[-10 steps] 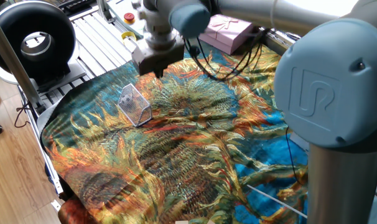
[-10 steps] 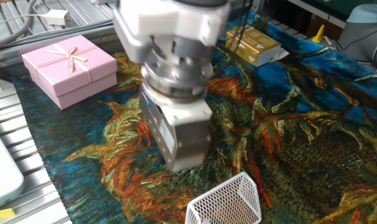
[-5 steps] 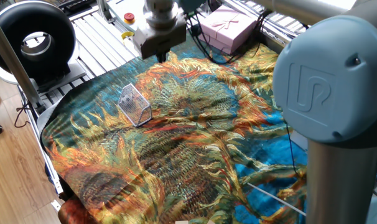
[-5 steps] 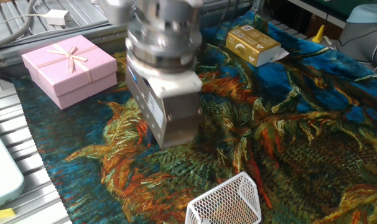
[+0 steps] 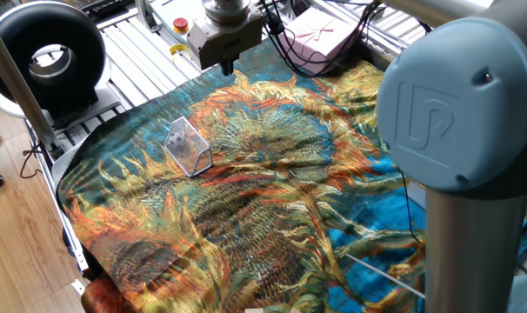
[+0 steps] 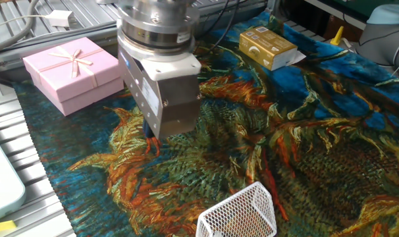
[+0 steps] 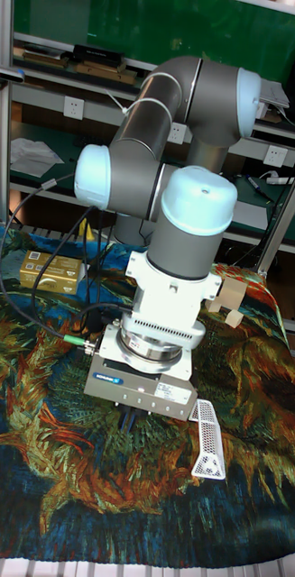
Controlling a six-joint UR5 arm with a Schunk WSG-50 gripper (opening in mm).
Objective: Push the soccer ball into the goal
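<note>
you've got the gripper (image 5: pixel 227 64) hanging over the far edge of the patterned cloth (image 5: pixel 272 217), close to the pink gift box (image 6: pixel 73 71). its dark fingertips poke out under the body, but you can't tell if they're parted or pressed together. the goal (image 5: pixel 189 146) sits well apart from the tool, on the cloth's near left side, tilted on its mesh. the soccer ball shows inside the goal. a yellow box (image 6: pixel 268 47) lies at the cloth's far side.

I am seeing a table draped in a colourful painted cloth (image 5: pixel 272 200), carrying the goal (image 5: pixel 188 146), pink gift box (image 6: pixel 73 71) and yellow box (image 6: pixel 268 47).
</note>
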